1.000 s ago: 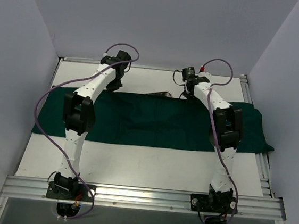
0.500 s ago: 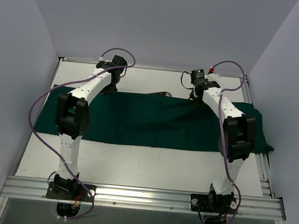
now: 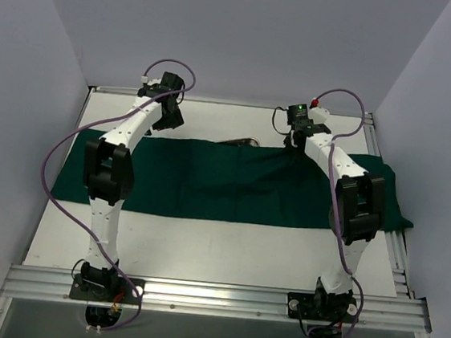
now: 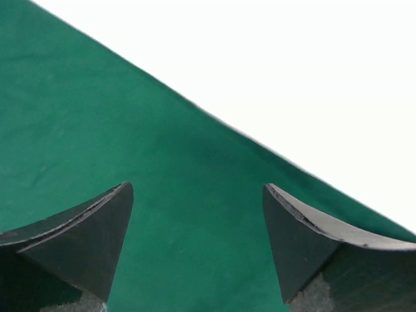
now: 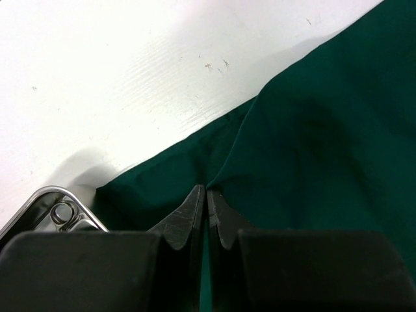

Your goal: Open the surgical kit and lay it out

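Observation:
The dark green drape (image 3: 232, 182) of the surgical kit lies spread in a wide band across the table. A shiny steel tray (image 3: 240, 141) peeks out behind its far edge, and its corner (image 5: 55, 205) shows in the right wrist view. My left gripper (image 3: 166, 120) hangs open over the drape's far left edge. In the left wrist view nothing sits between its fingertips (image 4: 196, 186), only flat cloth (image 4: 97, 143) below. My right gripper (image 3: 297, 143) is at the far edge right of the tray. Its jaws (image 5: 207, 190) are shut on a raised fold of the drape (image 5: 325, 130).
White tabletop (image 3: 201, 247) shows in front of the drape and behind it (image 4: 312, 78). Aluminium rails (image 3: 212, 297) carry the arm bases at the near edge. Grey walls close in the left, right and far sides. The drape's right end hangs over the side rail (image 3: 400, 236).
My left gripper opened, let go of the drape's far edge and shifted slightly left. The right arm swung right earlier, still pinching the cloth, and the drape now lies flatter.

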